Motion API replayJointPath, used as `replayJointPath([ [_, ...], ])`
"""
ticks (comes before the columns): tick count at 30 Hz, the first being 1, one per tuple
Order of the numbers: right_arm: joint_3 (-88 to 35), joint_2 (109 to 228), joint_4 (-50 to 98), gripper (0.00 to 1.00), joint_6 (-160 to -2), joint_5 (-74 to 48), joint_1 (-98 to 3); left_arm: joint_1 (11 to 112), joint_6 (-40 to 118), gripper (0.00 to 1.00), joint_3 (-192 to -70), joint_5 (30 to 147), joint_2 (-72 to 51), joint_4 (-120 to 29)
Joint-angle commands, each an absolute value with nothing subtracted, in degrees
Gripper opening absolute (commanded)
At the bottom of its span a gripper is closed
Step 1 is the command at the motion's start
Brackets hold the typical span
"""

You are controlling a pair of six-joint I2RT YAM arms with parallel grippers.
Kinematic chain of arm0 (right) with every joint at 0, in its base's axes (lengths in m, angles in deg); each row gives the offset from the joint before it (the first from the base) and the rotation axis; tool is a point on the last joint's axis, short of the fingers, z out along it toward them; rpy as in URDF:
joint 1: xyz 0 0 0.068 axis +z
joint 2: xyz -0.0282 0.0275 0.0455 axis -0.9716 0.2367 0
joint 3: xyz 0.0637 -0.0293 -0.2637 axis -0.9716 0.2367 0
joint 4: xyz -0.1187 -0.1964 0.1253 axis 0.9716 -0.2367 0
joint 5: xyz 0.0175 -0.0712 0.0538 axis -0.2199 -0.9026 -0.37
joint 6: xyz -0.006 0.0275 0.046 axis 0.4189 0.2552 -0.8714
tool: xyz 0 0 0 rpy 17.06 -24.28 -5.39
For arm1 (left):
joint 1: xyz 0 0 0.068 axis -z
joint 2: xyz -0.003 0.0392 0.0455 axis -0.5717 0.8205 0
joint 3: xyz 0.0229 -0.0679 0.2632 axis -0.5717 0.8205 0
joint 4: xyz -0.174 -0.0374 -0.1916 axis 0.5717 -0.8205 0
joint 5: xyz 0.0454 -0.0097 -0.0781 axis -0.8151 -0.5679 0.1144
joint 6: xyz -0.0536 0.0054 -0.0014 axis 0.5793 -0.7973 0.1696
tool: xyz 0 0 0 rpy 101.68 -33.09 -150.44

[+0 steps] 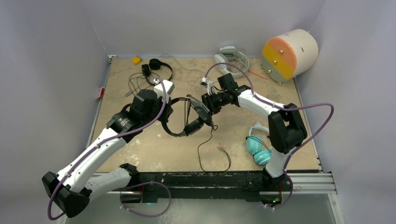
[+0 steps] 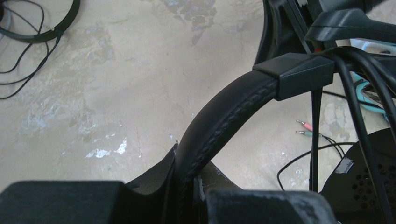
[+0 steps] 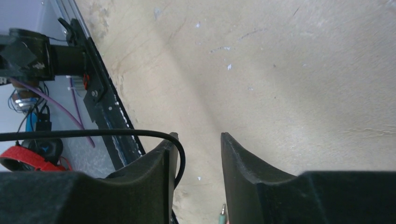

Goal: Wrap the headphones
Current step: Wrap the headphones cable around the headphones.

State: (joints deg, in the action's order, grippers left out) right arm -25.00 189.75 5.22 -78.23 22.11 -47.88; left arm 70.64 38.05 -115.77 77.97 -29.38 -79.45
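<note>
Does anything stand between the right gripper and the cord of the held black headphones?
Nothing visible does. The cord curls round one fingertip of the right gripper, whose jaws stand apart.

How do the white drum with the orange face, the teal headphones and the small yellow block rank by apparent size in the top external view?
1. white drum, clearly largest, though it sits far back.
2. teal headphones.
3. yellow block, by far the smallest.

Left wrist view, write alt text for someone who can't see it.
The left claw grips a padded black headband above a tan table. Black cords run down past its right end; two plugs lie on the table, another black pair top left.
</note>
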Motion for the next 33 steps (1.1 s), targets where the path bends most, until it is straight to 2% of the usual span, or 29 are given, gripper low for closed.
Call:
replayJointPath([
  [1,-20.3,185.6,11.0,0.45,-80.9,23.7,-48.4,70.9,44.3,0.0,-121.3,75.1,-28.7,-77.1],
  [10,-15.2,179.4,13.5,0.55,-82.0,25.9,-48.3,69.8,47.3,0.0,-122.8,68.5,-28.1,-77.9],
  [17,-5.3,175.3,24.0,0.58,-87.9,27.7,-47.0,66.2,54.6,0.0,-127.5,74.5,-23.8,-79.0],
  [22,-2.8,172.6,24.5,0.59,-87.3,27.5,-45.8,63.6,56.0,0.0,-129.3,70.8,-23.0,-80.0],
  [28,-0.6,171.2,24.3,0.61,-86.8,22.4,-41.7,58.6,59.8,0.0,-131.9,78.6,-20.8,-78.8],
  [33,5.3,168.2,36.2,0.63,-91.0,23.0,-39.7,58.5,59.9,0.0,-132.5,79.2,-20.1,-77.7],
])
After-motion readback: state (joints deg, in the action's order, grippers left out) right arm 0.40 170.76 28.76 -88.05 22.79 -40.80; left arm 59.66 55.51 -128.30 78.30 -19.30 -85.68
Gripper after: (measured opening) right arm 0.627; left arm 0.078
